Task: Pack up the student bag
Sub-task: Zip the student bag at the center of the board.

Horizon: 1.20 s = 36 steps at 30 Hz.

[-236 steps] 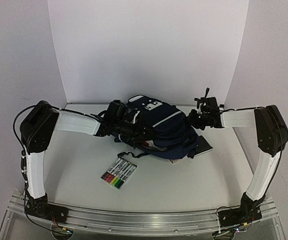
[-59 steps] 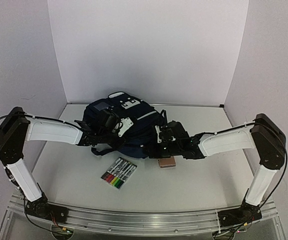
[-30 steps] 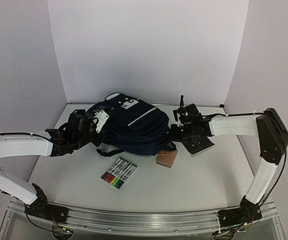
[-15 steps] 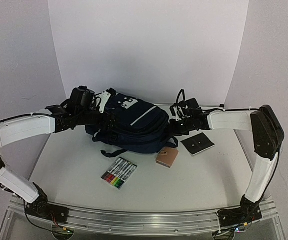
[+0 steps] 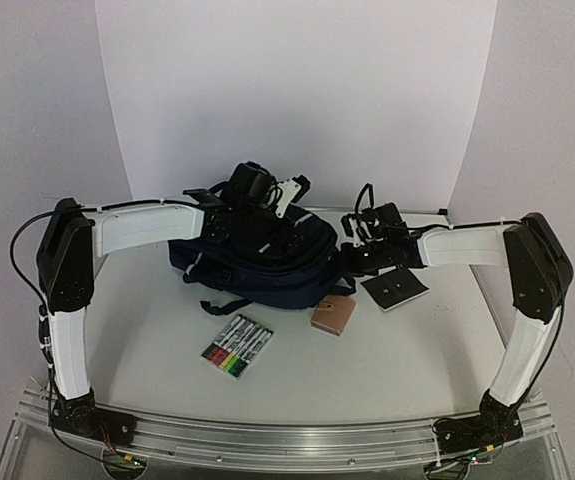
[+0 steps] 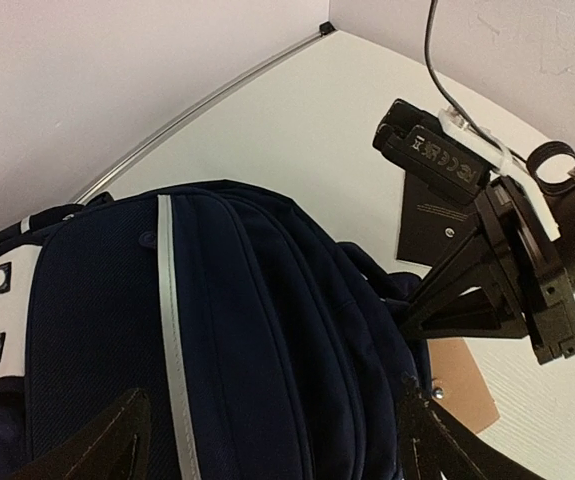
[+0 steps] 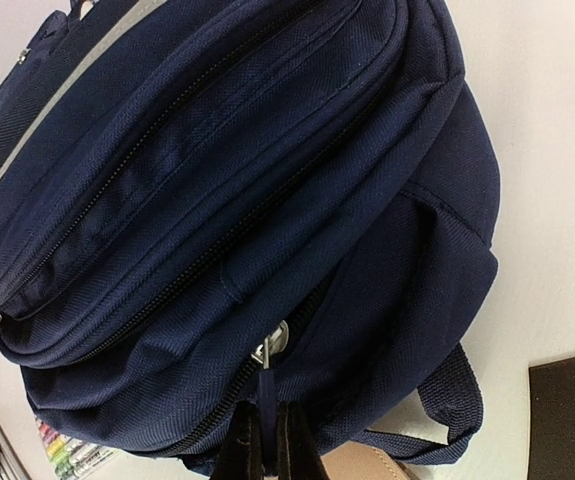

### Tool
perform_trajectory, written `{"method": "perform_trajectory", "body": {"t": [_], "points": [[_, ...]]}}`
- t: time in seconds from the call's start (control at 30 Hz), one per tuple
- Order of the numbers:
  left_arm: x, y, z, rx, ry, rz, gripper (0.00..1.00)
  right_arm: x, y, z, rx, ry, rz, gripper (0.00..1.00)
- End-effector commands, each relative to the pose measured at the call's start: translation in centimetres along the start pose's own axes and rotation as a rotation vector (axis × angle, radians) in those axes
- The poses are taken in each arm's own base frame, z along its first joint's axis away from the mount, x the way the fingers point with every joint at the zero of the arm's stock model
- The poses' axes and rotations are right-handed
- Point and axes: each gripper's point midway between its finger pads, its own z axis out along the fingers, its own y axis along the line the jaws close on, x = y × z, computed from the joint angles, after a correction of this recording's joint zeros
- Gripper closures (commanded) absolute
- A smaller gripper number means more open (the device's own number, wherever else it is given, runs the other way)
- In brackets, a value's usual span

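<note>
The student bag is a navy backpack with white stripes, lying at the middle back of the table. My right gripper is at its right end. In the right wrist view the gripper is shut on the navy zipper pull of a side zip. My left gripper is over the top of the bag. In the left wrist view it is open, its fingers spread wide over the bag. The bag's zips look closed and its inside is hidden.
A pack of coloured markers lies in front of the bag. A small brown notebook and a black notebook lie right of it. White walls stand behind and at both sides.
My left arm has swung right and up, so its gripper is now over the top of the bag. My right gripper stays at the bag's right end. The bag has barely shifted.
</note>
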Motion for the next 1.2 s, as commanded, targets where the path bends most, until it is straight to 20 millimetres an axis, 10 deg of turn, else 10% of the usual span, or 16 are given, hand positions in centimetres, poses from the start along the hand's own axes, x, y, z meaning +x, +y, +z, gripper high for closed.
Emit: {"method": "perform_trajectory", "body": {"t": [0.0,0.27,0.5,0.93,1.17], "points": [[-0.8,1.0,2.0,-0.099,0.025,0.082,0.14,-2.4,3.0,-2.0,-0.105,-0.091,-0.024,1.00],[2.0,2.0,5.7,-0.189,0.120,0.150,0.16,-2.1,2.9,-2.3,-0.101,-0.098,-0.022,1.00],[1.8,2.7,4.4,-0.303,0.100,0.194,0.98,-3.0,1.7,-3.3,-0.017,-0.137,0.012,1.00],[1.0,-1.7,-7.3,-0.080,-0.094,0.320,1.00,-5.8,-4.3,-6.8,0.272,-0.160,0.016,1.00],[-0.3,-3.5,-12.5,0.015,-0.155,0.352,1.00,-7.9,-2.7,-6.2,0.192,-0.159,-0.066,1.00]]}}
